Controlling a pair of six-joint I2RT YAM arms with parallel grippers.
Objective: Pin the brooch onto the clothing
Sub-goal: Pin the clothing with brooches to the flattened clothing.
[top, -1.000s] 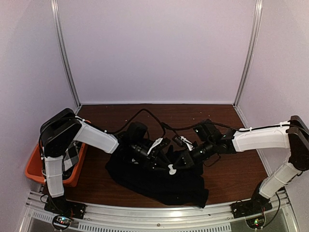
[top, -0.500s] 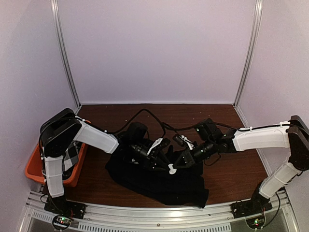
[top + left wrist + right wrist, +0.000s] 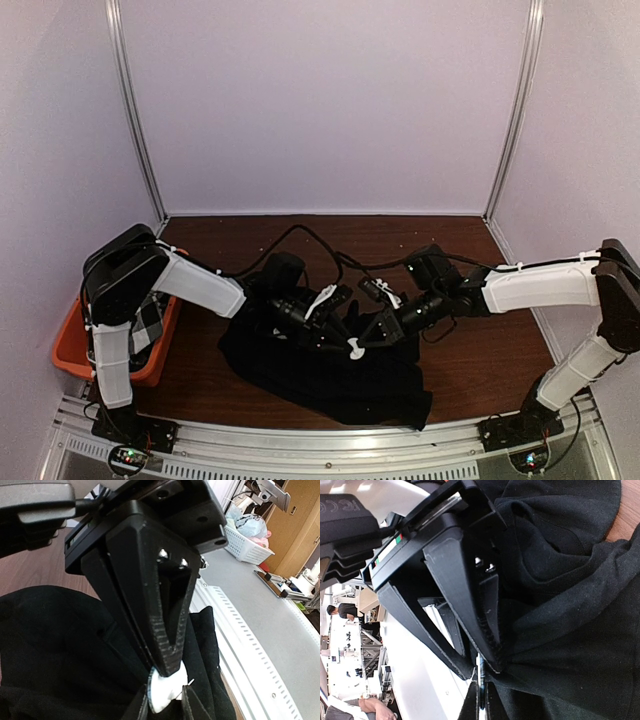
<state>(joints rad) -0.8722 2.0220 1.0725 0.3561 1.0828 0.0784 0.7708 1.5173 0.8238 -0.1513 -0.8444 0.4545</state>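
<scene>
I see the brown table (image 3: 480, 350) filling the floor of the booth, and the black T-shirt (image 3: 320, 385) lies crumpled on it from the centre toward 6 o'clock, near the front rail. The 2 arms meet over the shirt: the left arm (image 3: 200, 285) reaches in from 9 o'clock and the right arm (image 3: 540, 285) from 3 o'clock. At 8 o'clock an orange bin (image 3: 68, 352) sits at the table's left edge with a black-and-white checked cloth (image 3: 150, 325) in it, well apart from the shirt. The right gripper (image 3: 481, 700) has its jaws together, pinching the white brooch (image 3: 165, 692) by its thin edge just above the folds of the shirt. The left gripper (image 3: 166, 709) comes at the same brooch from the opposite side. Its jaws stand narrowly apart with the white disc filling the gap between them, and I cannot tell whether they are pressing on it.
</scene>
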